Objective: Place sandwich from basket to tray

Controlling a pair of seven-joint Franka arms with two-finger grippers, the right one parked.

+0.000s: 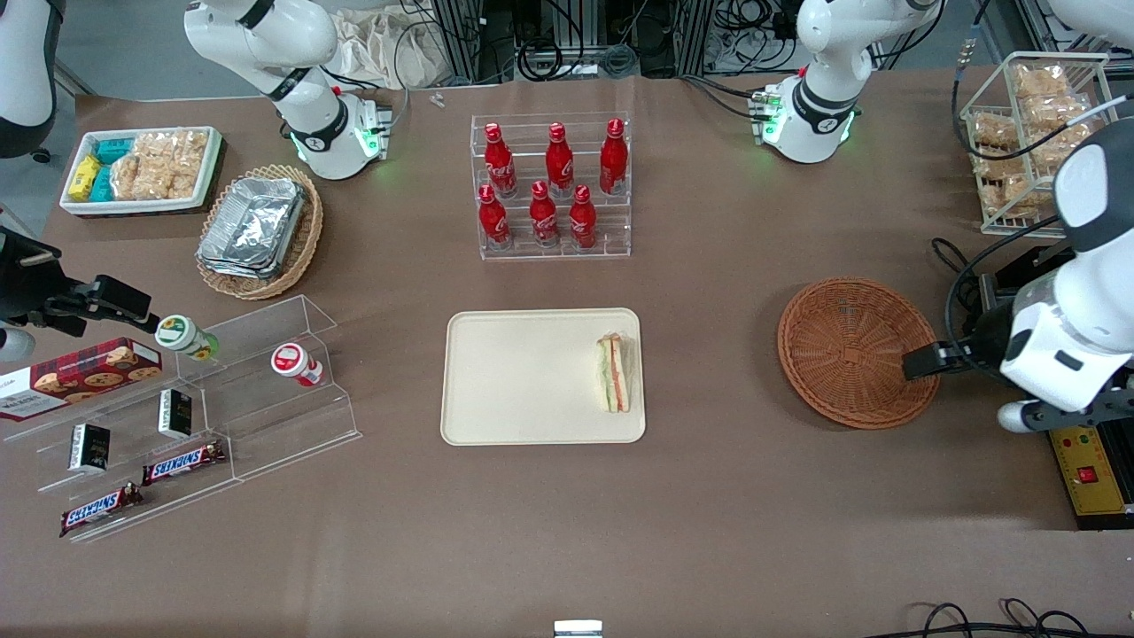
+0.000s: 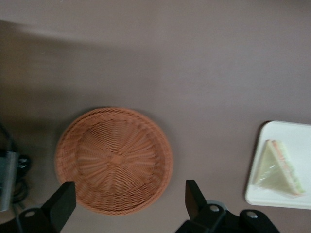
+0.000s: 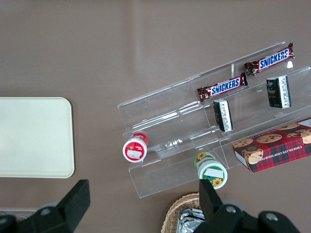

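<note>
Hand (image 2: 126, 204) open above basket (image 1: 858, 351) rim. Bare tabletop (image 1: 709, 354) between basket and tray (image 1: 523, 377); sandwich (image 1: 614, 373) occupies tray's basket-side edge.

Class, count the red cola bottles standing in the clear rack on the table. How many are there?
6. Cola bottles in the clear rack: three on its upper step, three on its lower step nearer the camera. None seem hidden. The gripper hovers open over the basket rim.

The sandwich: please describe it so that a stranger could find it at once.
Find the cream tray in front of the rack of red bottles. The sandwich lies on it, at the edge nearest the reddish-brown basket, where the open gripper hovers. It is a clear-wrapped triangular wedge, alone on the tray.
</note>
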